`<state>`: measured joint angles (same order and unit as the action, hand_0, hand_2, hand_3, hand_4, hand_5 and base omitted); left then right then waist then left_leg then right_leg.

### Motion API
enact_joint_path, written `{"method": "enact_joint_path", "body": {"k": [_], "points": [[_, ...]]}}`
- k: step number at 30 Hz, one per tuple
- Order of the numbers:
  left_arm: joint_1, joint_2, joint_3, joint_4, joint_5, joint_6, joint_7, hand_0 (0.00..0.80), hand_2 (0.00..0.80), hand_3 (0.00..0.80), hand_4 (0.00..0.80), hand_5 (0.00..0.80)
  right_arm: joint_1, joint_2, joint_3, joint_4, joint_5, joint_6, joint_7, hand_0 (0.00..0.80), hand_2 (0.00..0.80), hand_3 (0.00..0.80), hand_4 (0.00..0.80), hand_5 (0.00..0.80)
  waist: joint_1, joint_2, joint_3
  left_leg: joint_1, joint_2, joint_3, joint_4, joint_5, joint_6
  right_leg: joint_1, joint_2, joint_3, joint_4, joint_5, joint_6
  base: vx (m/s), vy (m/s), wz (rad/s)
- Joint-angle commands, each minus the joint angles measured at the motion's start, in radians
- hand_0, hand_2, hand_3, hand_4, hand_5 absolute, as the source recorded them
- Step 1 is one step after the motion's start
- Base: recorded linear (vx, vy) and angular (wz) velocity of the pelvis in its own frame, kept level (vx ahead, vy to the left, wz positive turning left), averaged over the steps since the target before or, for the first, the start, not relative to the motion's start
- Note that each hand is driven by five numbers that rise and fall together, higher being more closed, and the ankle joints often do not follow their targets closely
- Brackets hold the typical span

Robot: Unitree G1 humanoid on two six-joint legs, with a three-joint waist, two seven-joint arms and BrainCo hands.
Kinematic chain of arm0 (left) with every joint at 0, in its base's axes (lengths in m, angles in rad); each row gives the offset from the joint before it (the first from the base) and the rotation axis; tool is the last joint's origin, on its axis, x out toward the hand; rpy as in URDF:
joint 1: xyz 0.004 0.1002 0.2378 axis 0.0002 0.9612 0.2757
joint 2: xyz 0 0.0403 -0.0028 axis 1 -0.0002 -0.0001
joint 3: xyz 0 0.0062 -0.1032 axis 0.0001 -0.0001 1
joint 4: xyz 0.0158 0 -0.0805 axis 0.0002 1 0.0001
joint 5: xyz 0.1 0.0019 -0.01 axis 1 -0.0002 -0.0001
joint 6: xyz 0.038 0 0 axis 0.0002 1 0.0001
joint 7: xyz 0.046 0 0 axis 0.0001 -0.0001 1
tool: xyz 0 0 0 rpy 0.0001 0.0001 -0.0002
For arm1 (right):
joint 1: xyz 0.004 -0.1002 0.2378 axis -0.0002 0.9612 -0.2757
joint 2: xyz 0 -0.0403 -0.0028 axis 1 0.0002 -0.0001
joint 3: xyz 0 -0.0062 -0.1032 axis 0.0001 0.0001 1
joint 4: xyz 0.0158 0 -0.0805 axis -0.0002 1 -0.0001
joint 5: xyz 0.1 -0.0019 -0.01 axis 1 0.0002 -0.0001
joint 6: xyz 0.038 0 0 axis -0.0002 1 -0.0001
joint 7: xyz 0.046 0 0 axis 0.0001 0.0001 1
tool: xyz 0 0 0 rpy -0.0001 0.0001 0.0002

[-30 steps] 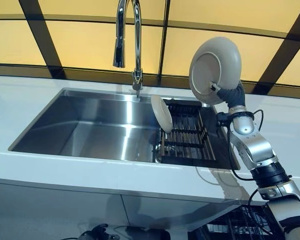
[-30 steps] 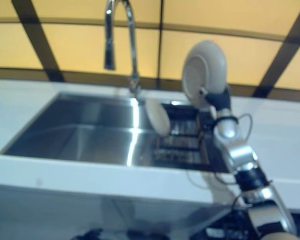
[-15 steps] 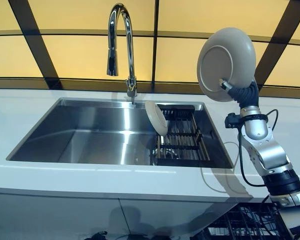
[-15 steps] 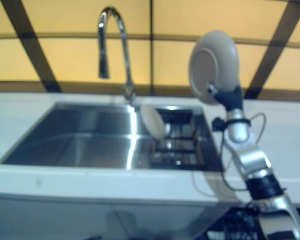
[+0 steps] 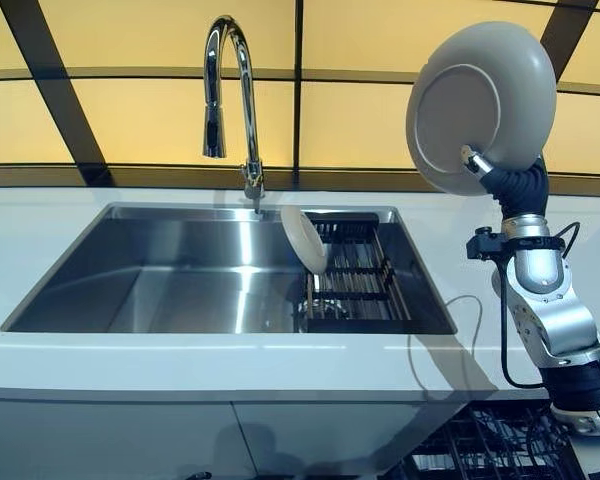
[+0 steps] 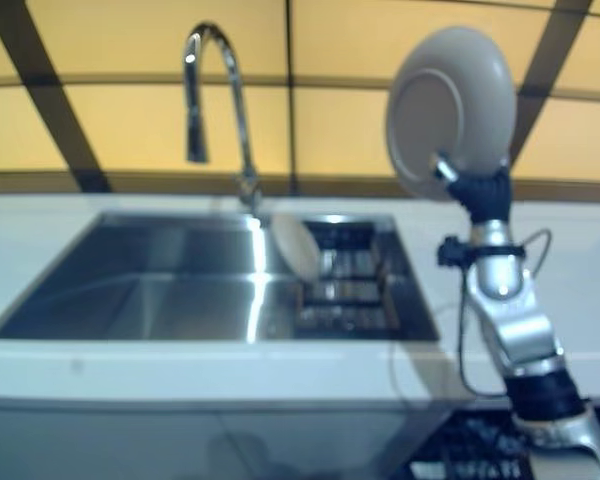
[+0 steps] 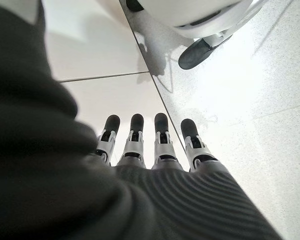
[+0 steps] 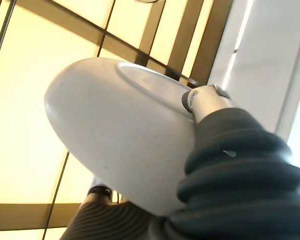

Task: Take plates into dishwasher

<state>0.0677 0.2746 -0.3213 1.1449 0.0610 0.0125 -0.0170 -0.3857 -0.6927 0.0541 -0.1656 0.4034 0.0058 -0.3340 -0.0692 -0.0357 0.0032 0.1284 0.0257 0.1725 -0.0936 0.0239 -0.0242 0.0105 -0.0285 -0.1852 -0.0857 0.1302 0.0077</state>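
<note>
— Holding anything, that right hand?

— Yes. Its thumb and fingers pinch the rim of a round, matte grey plate, with the dark ribbed cover bunched just below. The plate is raised high, up and to the right of the sink, its underside with a raised circular foot ring facing the camera. In the right wrist view the same plate shows as a smooth, finely speckled dome with a silver fingertip pressed on the foot ring.

— What is the sink like?

— A rectangular basin of brushed stainless steel, set into a smooth white countertop. At the back edge of the sink stands a tall chrome gooseneck faucet, polished and curved like a hook.

— Any other plates?

— A second plate, pale and glossy, stands on edge and tilted in the right end of the sink, leaning at the left side of a dark slatted drying rack.

— And the dishwasher?

— Below the countertop, under the right corner of the sink, a black wire dishwasher rack shows in part.

— The left hand?

— The left hand shows only in its own wrist view, silver fingers with dark tips lying straight and side by side, holding nothing, above a pale speckled floor.
</note>
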Motion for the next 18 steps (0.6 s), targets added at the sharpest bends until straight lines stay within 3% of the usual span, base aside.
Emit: {"method": "enact_joint_path", "body": {"k": [1, 8, 18], "points": [[-0.053, -0.003, 0.013, 0.047, -0.019, -0.029, 0.018, 0.000, 0.000, 0.000, 0.000, 0.000, -0.057, 0.012, -0.080, -0.065, -0.032, -0.094, 0.003, 0.800, 0.800, 0.800, 0.800, 0.800, 0.001, 0.014, 0.029, 0.022, -0.061, 0.095, 0.006, -0.156, 0.068, 0.089, 0.044, 0.023, -0.002, -0.185, 0.032, -0.023, 0.024, -0.06], [-0.040, -0.014, 0.028, 0.054, -0.026, -0.044, 0.031, 0.000, 0.000, 0.000, 0.000, 0.000, 0.020, 0.000, -0.106, -0.109, -0.189, -0.126, -0.036, 0.800, 0.800, 0.800, 0.800, 0.800, -0.003, 0.021, 0.027, 0.018, -0.069, 0.084, 0.006, -0.159, 0.075, 0.089, 0.039, 0.023, -0.002, -0.182, 0.039, -0.027, 0.052, -0.03], [-0.034, -0.010, 0.038, 0.069, -0.033, -0.066, 0.032, 0.000, 0.000, 0.000, 0.000, 0.000, 0.053, 0.042, -0.105, -0.126, -0.037, -0.190, 0.019, 0.800, 0.800, 0.800, 0.800, 0.800, 0.003, 0.033, 0.039, 0.024, -0.090, 0.052, 0.006, -0.162, 0.100, 0.088, 0.017, 0.040, -0.002, -0.155, 0.060, -0.050, 0.123, -0.02]]}}
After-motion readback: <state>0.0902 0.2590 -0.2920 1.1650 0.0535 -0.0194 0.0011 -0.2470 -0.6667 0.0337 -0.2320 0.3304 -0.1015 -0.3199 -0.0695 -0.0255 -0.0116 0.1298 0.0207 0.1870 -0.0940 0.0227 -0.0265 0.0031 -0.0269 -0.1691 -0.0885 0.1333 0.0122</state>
